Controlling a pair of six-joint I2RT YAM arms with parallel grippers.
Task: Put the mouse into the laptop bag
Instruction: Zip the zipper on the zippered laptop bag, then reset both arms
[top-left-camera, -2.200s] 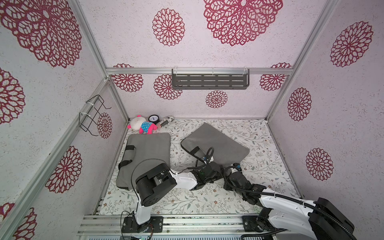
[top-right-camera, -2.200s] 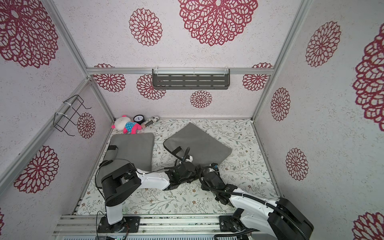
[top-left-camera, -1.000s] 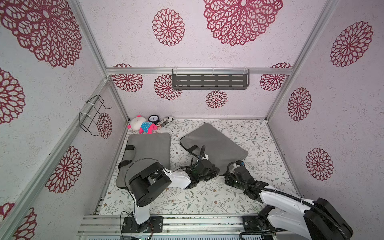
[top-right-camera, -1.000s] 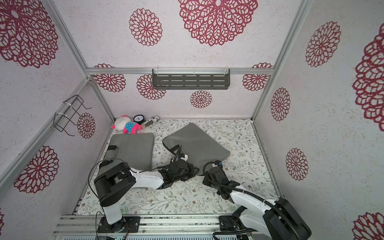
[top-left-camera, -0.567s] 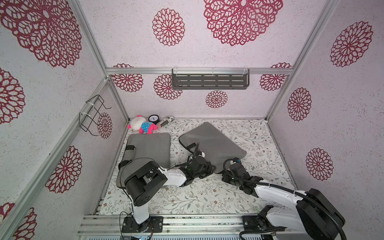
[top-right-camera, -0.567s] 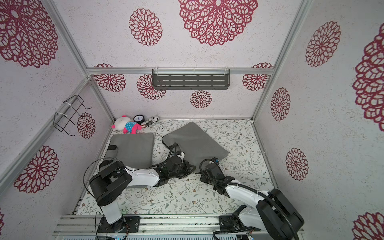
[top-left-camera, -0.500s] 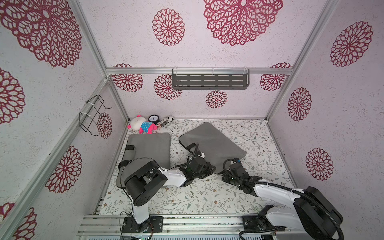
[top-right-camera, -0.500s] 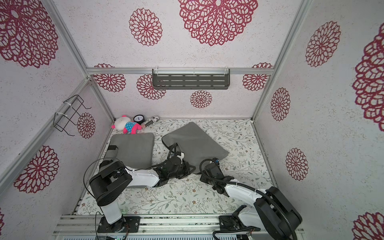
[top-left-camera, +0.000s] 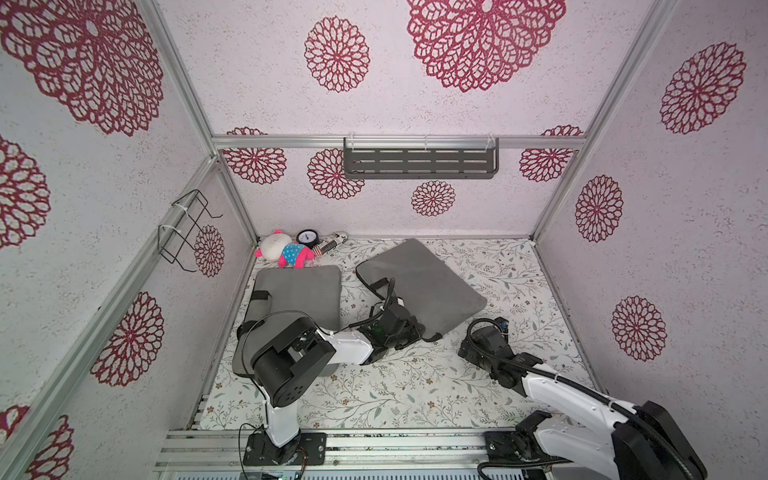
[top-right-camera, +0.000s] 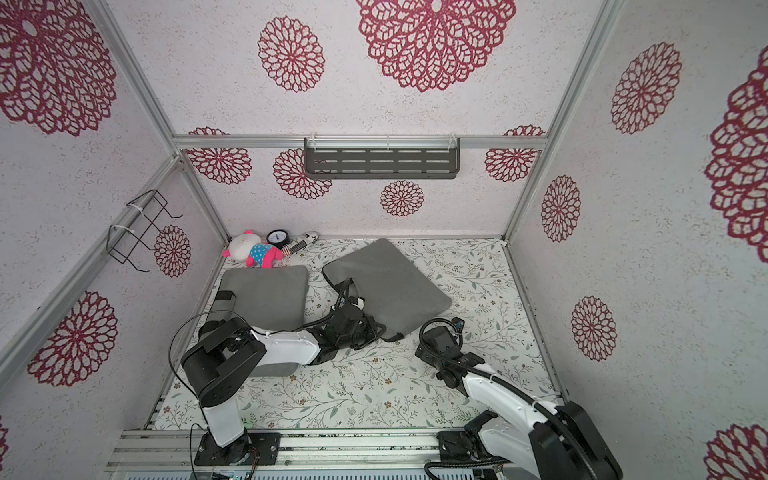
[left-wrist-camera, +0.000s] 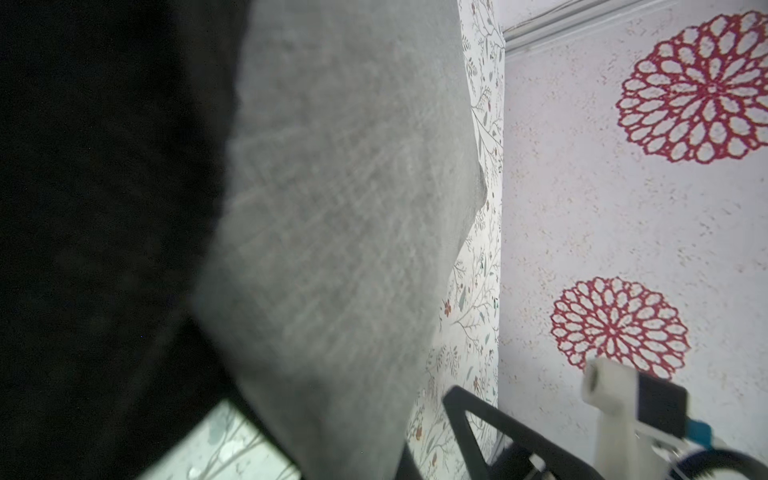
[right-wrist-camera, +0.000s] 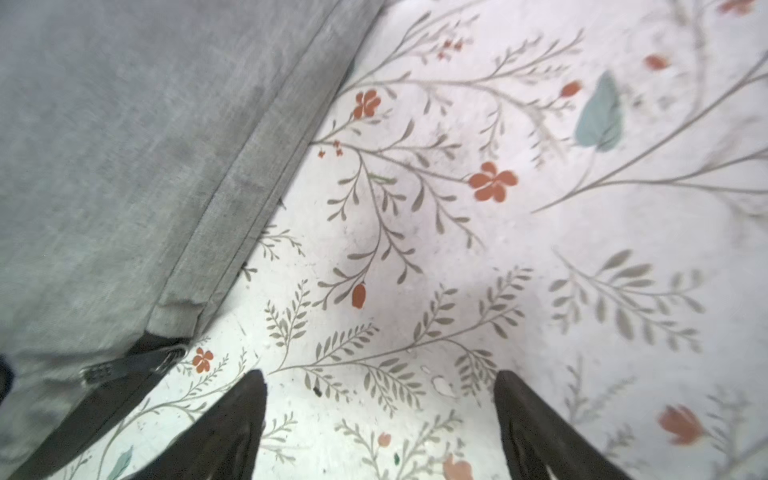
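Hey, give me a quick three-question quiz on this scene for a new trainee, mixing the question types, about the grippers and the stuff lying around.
1. True or false: the right gripper has its fingers apart with nothing between them.
2. What stands beside the plush toy in the far corner? A) a clock B) a mug C) a book
3. Which gripper is shut on the tilted laptop bag?

Key: 1 true. 2 A. 3 the left gripper.
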